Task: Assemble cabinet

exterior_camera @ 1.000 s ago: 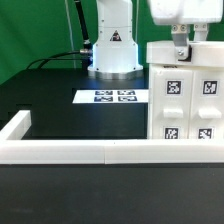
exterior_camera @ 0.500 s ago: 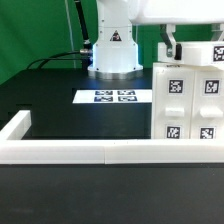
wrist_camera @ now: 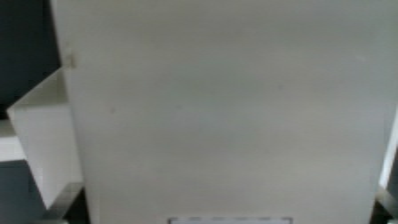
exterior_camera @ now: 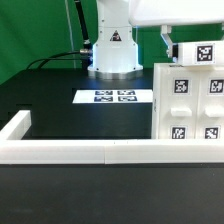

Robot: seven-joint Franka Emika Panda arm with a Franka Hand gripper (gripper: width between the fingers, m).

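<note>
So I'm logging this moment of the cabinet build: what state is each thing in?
cabinet: upright on the table, against the border wall, tags facing the camera.
gripper: above the cabinet's top; fingers part open, gripping the cabinet's top piece.
marker board: flat on the table.
border wall: lying across the table, back from its front edge.

Worktop (exterior_camera: 60, 110): black, matte. On it: marker board (exterior_camera: 106, 97), flat, mid-surface toward the far side; low white border wall (exterior_camera: 70, 152) set back from the near edge, turning at the left corner; cabinet (exterior_camera: 190, 105), upright at the right.
</note>
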